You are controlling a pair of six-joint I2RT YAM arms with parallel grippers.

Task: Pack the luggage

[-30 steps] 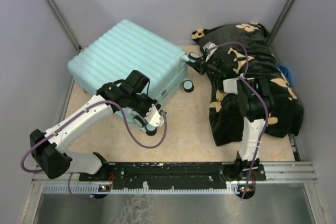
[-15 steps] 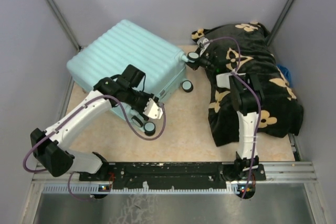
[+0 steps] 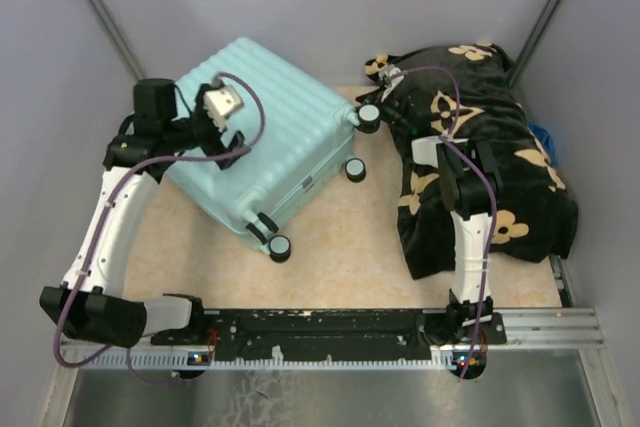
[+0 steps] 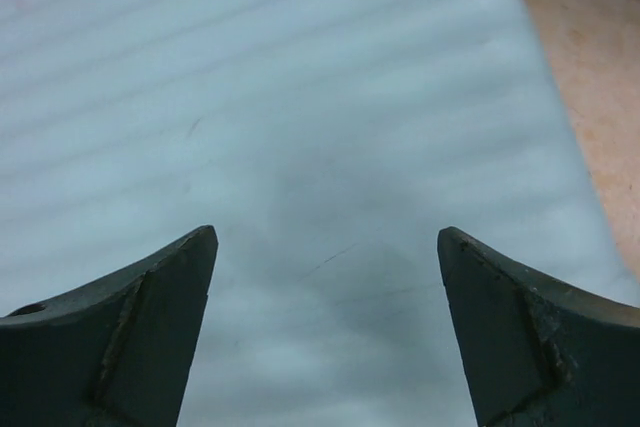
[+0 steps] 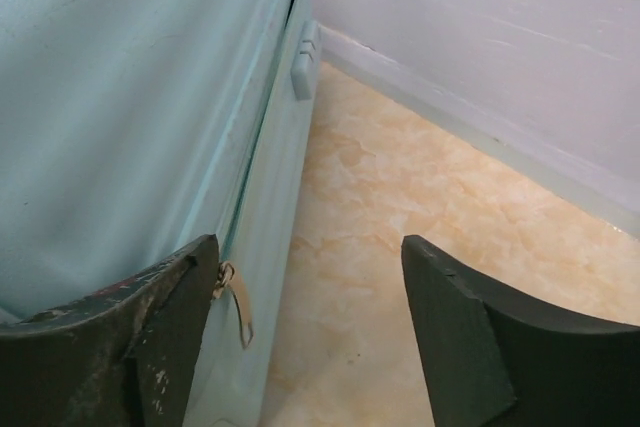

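The luggage (image 3: 262, 125), a pale mint-blue ribbed suitcase, lies flat and closed on the tan floor at the back left. My left gripper (image 3: 232, 129) hovers over its left part. In the left wrist view that gripper (image 4: 327, 237) is open above the ribbed shell (image 4: 300, 97), holding nothing. My right gripper (image 3: 378, 107) is at the suitcase's right corner, by a black wheel (image 3: 368, 115). The right wrist view shows it (image 5: 310, 247) open, with the suitcase's side (image 5: 150, 97) and a small zip pull (image 5: 236, 299) just beside its left finger.
A black blanket with tan flower motifs (image 3: 500, 162) lies heaped at the right, under my right arm. Something blue (image 3: 545, 137) peeks out behind it. Two more wheels (image 3: 355, 169) (image 3: 280, 245) stick out on the suitcase's near side. Grey walls close in on three sides.
My left arm has swung from the suitcase's near corner up over its left part, and its jaws have opened. The right gripper has opened at the right corner. The suitcase has shifted slightly.
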